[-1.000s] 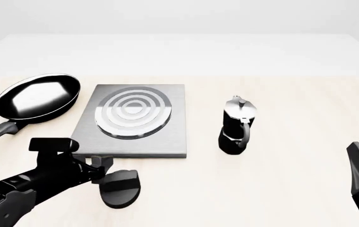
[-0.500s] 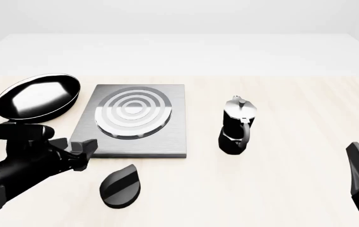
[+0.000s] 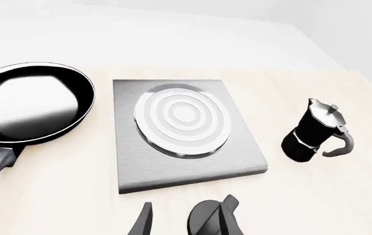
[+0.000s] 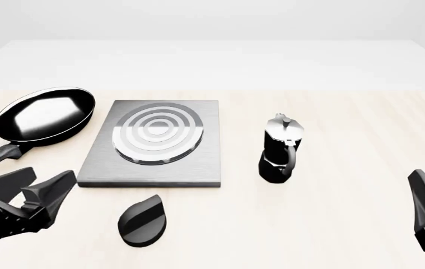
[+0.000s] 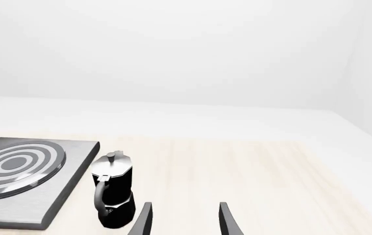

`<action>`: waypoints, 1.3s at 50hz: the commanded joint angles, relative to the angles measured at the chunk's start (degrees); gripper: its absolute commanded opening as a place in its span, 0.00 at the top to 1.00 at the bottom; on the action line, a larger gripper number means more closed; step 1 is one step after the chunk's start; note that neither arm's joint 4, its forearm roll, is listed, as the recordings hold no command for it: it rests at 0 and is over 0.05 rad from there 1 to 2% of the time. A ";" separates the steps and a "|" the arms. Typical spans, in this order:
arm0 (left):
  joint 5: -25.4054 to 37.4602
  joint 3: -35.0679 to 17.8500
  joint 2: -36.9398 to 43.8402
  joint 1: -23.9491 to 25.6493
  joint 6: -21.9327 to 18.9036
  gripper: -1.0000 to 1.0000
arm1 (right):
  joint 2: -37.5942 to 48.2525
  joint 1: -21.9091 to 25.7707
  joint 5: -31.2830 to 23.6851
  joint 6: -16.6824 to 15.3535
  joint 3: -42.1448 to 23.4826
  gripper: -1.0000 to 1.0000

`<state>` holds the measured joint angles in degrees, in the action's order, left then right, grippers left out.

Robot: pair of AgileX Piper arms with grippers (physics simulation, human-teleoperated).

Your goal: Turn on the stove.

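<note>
The surface [image 4: 346, 123] in front of you is pale wood-grain, ending in a white band against a plain white room. The stove [image 4: 152, 144] lies flat left of centre, with the frying pan [image 4: 44, 115] just beside its left edge, the knob [image 4: 143, 219] near its front edge, and the moka pot [image 4: 279, 150] upright to its right. Your left claw [image 4: 37, 188] hovers at the lower left, fingers spread wide and empty. Your right claw [image 5: 182, 218] sits low right, also spread wide, holding nothing.
</note>
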<state>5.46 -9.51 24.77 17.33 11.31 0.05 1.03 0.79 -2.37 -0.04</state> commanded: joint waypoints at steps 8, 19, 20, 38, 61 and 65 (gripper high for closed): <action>12.72 2.22 -24.76 -3.58 -1.40 0.00 | 0.04 0.31 -0.19 -0.29 0.00 0.00; 10.35 5.00 -24.77 -9.72 -1.66 0.00 | -0.03 -0.33 1.05 0.00 -0.07 0.00; 10.43 5.41 -24.77 -9.74 -2.21 0.00 | -0.03 -0.31 1.14 -0.03 -0.07 0.00; 11.71 6.38 -24.77 -14.48 -2.65 0.00 | -0.04 -0.53 1.89 0.00 -0.05 0.00; 11.84 8.10 -24.77 -21.10 -4.25 0.00 | -0.04 -0.53 1.97 -0.28 -0.07 0.00; 13.24 7.10 -24.77 -21.74 -4.32 0.00 | -0.04 -0.49 1.88 -0.48 -0.09 0.00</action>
<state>17.19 -1.85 0.04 -1.93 7.80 0.01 0.52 2.71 -2.64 -0.12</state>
